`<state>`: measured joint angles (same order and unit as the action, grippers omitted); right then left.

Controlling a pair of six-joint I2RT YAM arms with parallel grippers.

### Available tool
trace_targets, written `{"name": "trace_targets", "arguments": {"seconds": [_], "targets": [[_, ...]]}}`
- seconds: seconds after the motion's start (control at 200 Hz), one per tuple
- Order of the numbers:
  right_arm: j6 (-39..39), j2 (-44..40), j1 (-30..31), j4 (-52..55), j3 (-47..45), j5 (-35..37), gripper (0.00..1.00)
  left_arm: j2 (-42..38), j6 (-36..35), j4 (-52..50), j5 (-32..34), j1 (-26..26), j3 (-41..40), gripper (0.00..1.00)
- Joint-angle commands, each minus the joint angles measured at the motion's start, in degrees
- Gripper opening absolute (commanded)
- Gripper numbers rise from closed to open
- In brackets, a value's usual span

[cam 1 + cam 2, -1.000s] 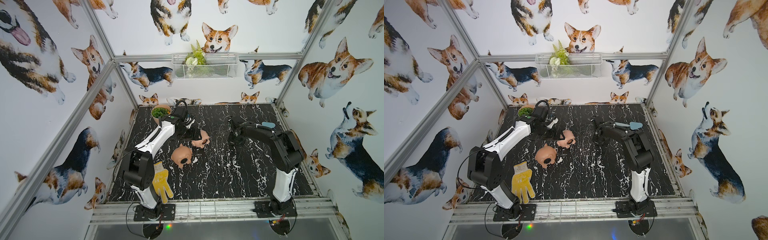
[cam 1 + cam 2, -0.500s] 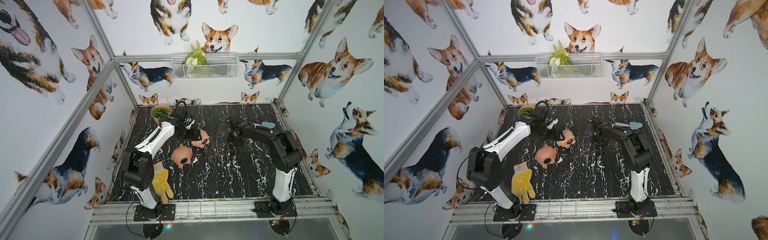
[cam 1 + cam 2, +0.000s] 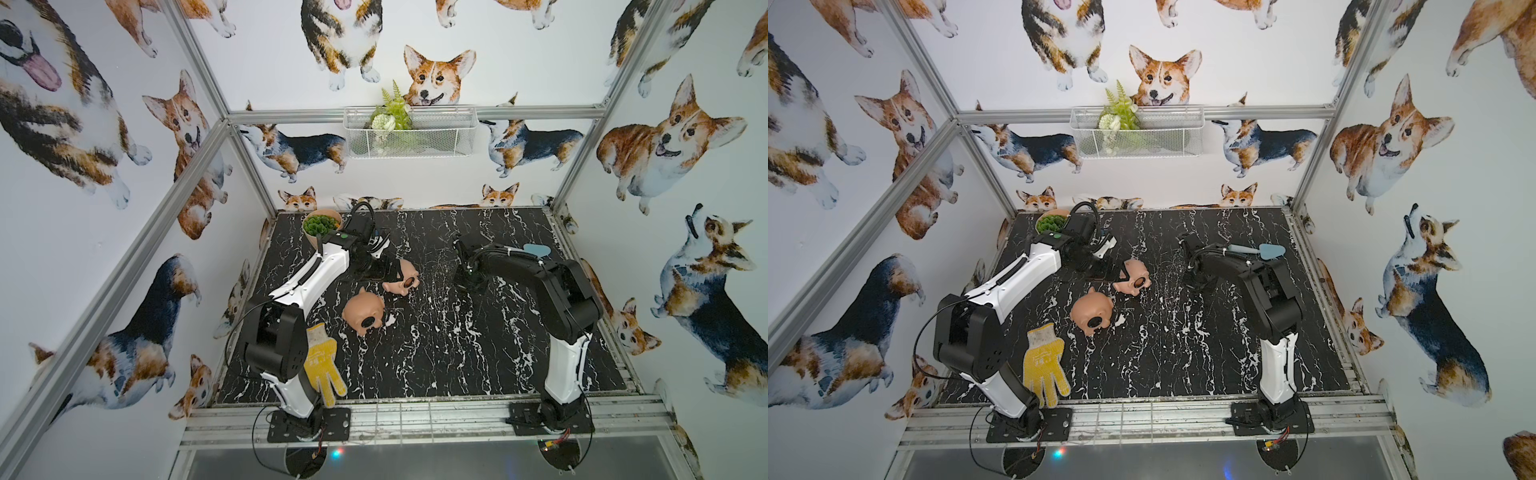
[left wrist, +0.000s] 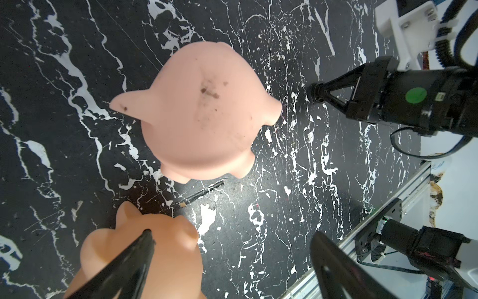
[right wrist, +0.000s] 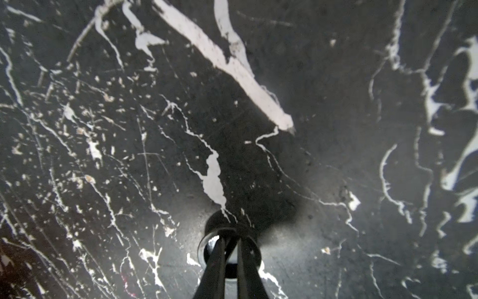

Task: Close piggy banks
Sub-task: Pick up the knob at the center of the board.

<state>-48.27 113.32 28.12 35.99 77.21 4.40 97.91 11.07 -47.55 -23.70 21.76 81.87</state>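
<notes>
- Both top views show the pale pink piggy bank (image 3: 399, 274) lying on its side just toward 11 o'clock from the middle of the table (image 3: 457, 353). The tan piggy bank (image 3: 361, 307) lies at 8 o'clock from it, near but apart.
- Only the top views show the bellies. The pale pink piggy bank has a round hole with a dark rim and a brownish inside. The tan piggy bank has a black disc set in its belly.
- The left wrist view shows the far side instead: the pale pink piggy bank's smooth back with dark smudges, one pointed ear and stubby legs.
- In that view the left gripper (image 4: 232, 234) has its fingers spread wide with nothing between them. One finger crosses the tan piggy bank in the picture, and contact cannot be told.
- The right gripper (image 4: 316, 92) stands at 3 o'clock from the pale pink piggy bank, apart from it, and is nearly closed.
- Only the right wrist view makes the grip plain: the fingertips pinch a ring-shaped black plug (image 5: 212, 225) low over the marble.
- A yellow glove (image 3: 322, 370) lies at 7 o'clock, beside the left arm.
</notes>
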Motion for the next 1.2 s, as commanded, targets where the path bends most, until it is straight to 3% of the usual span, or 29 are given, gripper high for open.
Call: {"name": "trace_targets", "arguments": {"seconds": [0.0, 0.255, 0.611, 0.876, 1.191], "targets": [[1.09, 1.0, -0.08, 2.69, -0.08, 0.21, 0.09, -0.35, -0.74, -0.26, -0.63, -0.2, 0.05, 0.96], [6.42, 1.35, -0.26, 3.75, -0.63, -0.98, 0.03, -0.67, -1.12, -0.88, -0.53, -0.21, 0.2, 0.95], [20.57, 0.56, -0.49, 5.77, -2.85, -3.27, 0.05, -1.4, -1.85, -0.97, -0.11, -0.23, -0.74, 0.95], [19.41, 0.33, -1.55, 4.81, -4.07, -6.13, 0.1, -1.52, -1.5, -0.92, -0.42, -0.23, -0.06, 0.95], [13.65, 2.91, -1.47, 6.8, -1.12, -4.24, 0.15, -1.65, -1.7, -1.93, -0.03, -0.26, 0.71, 0.94]]}}
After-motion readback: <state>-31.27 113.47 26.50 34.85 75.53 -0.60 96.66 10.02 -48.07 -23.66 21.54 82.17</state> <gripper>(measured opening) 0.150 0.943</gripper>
